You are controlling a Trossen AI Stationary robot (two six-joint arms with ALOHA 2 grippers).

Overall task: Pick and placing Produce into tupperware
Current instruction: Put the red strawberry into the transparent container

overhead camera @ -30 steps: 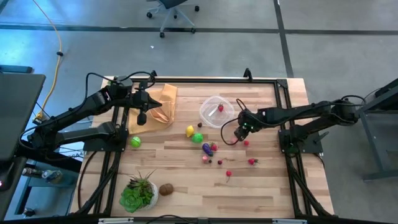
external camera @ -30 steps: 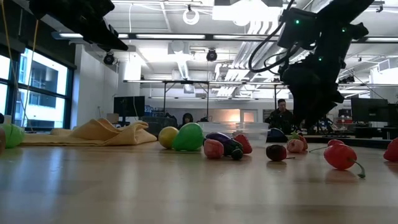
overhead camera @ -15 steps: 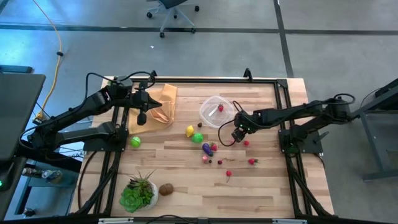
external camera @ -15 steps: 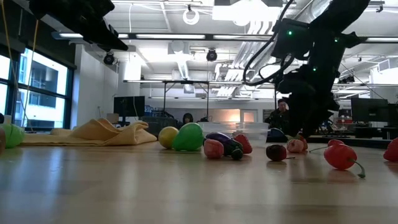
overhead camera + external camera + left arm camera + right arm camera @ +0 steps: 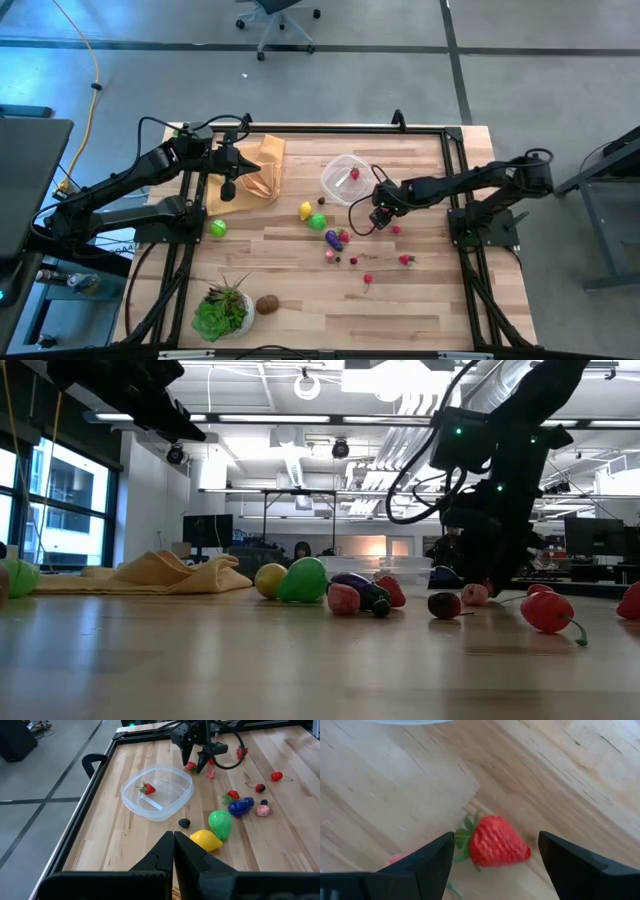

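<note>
The tupperware point(image 5: 347, 178) is a clear tub on the wooden table, with one red strawberry point(image 5: 147, 788) lying in it. To its right my right gripper point(image 5: 381, 216) points steeply down, open, low over another strawberry point(image 5: 497, 842). Its fingers point(image 5: 432, 862) stand on either side of that strawberry without touching it. More produce lies near the table's middle: a yellow piece point(image 5: 306, 210), a green one point(image 5: 318, 221), a purple one point(image 5: 331, 238) and several small red ones. My left gripper point(image 5: 228, 190) hangs shut above the tan cloth point(image 5: 258, 168) at the far left.
A green ball point(image 5: 217, 228) lies at the left. A potted plant point(image 5: 222, 311) and a brown piece point(image 5: 267, 304) sit near the front edge. A black frame rail point(image 5: 455, 150) runs along the table's sides. A small pink piece point(image 5: 211, 773) lies close beside the right gripper.
My right gripper has sunk toward the table and shifted a little toward the table's left, coming down over the strawberry beside the tupperware. The strawberry and the other produce have stayed where they were.
</note>
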